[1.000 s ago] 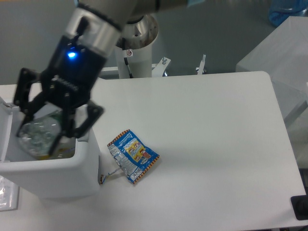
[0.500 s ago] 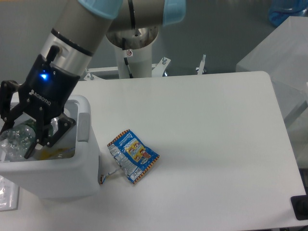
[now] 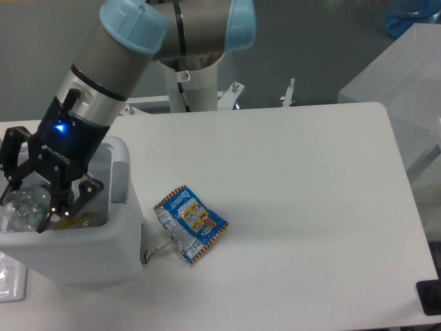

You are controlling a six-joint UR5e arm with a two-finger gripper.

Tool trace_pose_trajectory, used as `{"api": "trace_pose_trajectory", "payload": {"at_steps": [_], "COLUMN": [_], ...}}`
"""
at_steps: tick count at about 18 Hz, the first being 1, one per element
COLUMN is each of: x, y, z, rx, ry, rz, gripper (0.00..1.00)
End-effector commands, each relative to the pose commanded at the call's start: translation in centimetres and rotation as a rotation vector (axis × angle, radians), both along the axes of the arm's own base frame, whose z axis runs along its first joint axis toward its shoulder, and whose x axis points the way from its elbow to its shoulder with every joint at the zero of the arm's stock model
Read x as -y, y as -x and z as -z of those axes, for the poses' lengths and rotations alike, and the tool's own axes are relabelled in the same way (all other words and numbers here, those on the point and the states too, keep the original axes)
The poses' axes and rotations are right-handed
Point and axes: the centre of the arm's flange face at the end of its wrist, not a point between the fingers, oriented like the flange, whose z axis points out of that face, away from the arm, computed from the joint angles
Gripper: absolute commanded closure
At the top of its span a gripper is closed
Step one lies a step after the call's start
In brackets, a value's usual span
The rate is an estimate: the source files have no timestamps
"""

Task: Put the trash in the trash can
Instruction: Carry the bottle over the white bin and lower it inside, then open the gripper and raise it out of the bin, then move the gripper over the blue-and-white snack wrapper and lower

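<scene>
The white trash can (image 3: 83, 252) stands at the table's left front edge with its top open. My gripper (image 3: 27, 210) reaches down into it, its fingers closed around the small clear plastic bottle (image 3: 29, 198), which sits low inside the can's opening. The crumpled blue snack wrapper (image 3: 189, 222) with silver edges lies flat on the table just right of the can, apart from the gripper. Something yellow (image 3: 86, 219) shows inside the can beside the bottle.
The arm's white base column (image 3: 189, 83) stands at the table's back edge. A clear flat item (image 3: 10, 276) lies at the far left front, under the can's side. The table's right edge (image 3: 406, 179) borders a grey box.
My gripper has moved left and down with the bottle, from above the can's rim to inside its opening. The wrapper has not moved.
</scene>
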Motion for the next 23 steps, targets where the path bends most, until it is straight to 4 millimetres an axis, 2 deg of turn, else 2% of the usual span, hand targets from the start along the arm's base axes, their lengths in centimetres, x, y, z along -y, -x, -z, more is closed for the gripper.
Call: {"api": "trace_pose_trajectory", "payload": {"at_steps": [6, 9, 11, 13, 17, 19, 21, 23], "x": [0.6, 2.8, 4.6, 6.2, 9.8, 10.8, 10.5, 10.6], "y": [0.8, 5.7, 9.1, 11.4, 16.9, 18.8, 20.5, 21.4], "z": [-0.4, -0.2, 2.0, 4.1, 5.9, 7.1, 9.1, 9.9], "rx": [0.007, 0.029, 0.055, 0.078, 0.102, 0.117, 0.125, 0.116], "ry": [0.001, 0.012, 0.043, 0.071, 0.093, 0.105, 0.124, 0.129], "rz": [-0.024, -0.124, -0.183, -0.226, -0.328, -0.357, -0.361, -0.356], "gripper": [0.01, 0.0, 0.0, 0.0, 0.0, 0.0, 0.0, 0.0]}}
